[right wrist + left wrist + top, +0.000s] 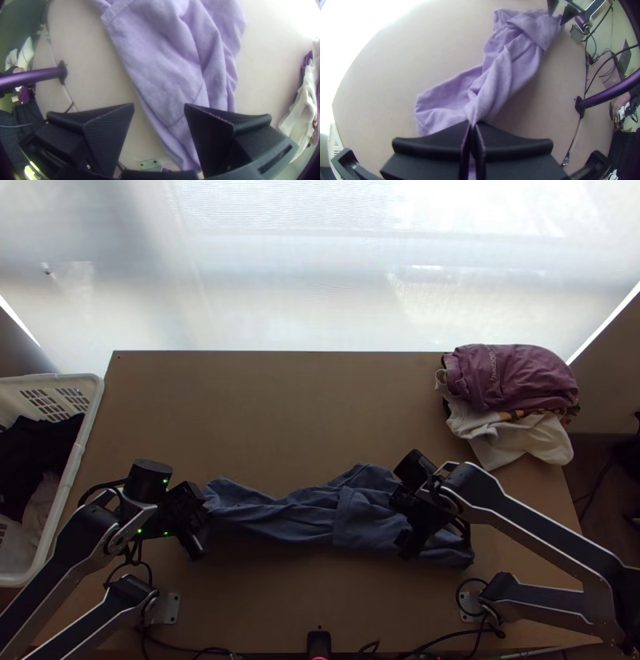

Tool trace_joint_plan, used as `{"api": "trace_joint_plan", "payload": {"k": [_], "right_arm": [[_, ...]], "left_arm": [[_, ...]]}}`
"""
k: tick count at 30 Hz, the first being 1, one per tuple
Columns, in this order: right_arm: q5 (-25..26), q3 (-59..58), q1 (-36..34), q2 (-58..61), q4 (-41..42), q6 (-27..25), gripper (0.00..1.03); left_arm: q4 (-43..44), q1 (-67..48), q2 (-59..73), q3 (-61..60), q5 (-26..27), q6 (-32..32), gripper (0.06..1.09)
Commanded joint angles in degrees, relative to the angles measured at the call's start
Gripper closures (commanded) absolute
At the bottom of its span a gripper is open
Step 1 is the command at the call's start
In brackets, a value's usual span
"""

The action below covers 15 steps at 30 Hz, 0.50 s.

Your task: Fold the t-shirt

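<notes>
Well inside table edges (264,354) — bunched t-shirt (308,514).

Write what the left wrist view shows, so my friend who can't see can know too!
The left gripper pinches one part of a bunched shirt in its fingers. The shirt lies across a table, and the right gripper is at its far end with its fingers apart.

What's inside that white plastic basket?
I see crumpled black cloth and crumpled pale cloth in the white plastic basket. Anything under them is covered, so I can't see it.
</notes>
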Motion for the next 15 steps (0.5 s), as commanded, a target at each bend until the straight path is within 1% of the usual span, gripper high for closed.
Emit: {"api": "trace_joint_plan", "payload": {"k": [1,10,15], "right_arm": [[2.48,-3.91,0.75,1.00,3.74,-0.39,0.33],[9.78,-7.77,1.01,-6.47,3.65,-0.92,0.33],[10.30,-8.74,1.63,-7.35,3.56,-1.54,0.34]], "left_arm": [[-0.49,0.17,-0.26,-0.14,-0.80,0.97,1.01],[-1.02,1.49,-1.76,-1.28,-1.76,2.38,1.01],[-1.11,1.49,-2.02,-1.63,-1.94,2.47,0.99]]}}
